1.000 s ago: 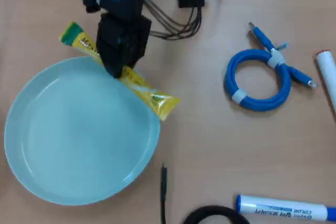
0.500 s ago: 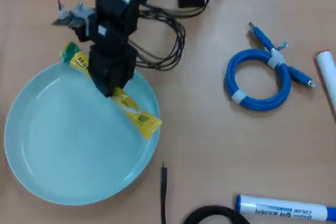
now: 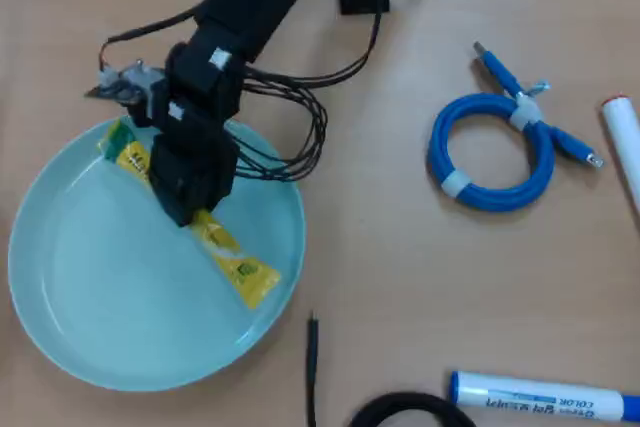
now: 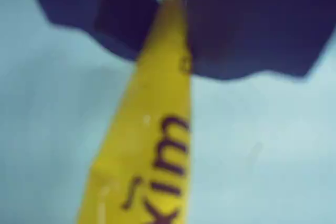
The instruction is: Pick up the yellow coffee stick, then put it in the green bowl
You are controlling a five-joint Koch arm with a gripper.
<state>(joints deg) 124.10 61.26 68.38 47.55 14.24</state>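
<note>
1. Pincer (image 3: 188, 209) clenched on yellow coffee stick (image 3: 235, 265) mid-length, left-centre of overhead frame; wrist view shows stick (image 4: 152, 145) pinched between dark jaws.
2. Stick now over green bowl (image 3: 90, 347), running upper left to lower right inside rim; resting or just above, can't tell.
3. Step: placing, near done by my read. Next prob. needs jaws opened, then straight lift clear w/o dragging stick.
4. Count: 1 stick, 1 bowl, 1 blue cable coil (image 3: 490, 152) right, 1 marker pen (image 3: 545, 397) bottom right.

Blk plastic arm (image 3: 250, 17), white stickers, loose blk cables, boxy blk tool (image 3: 185, 209)
</note>
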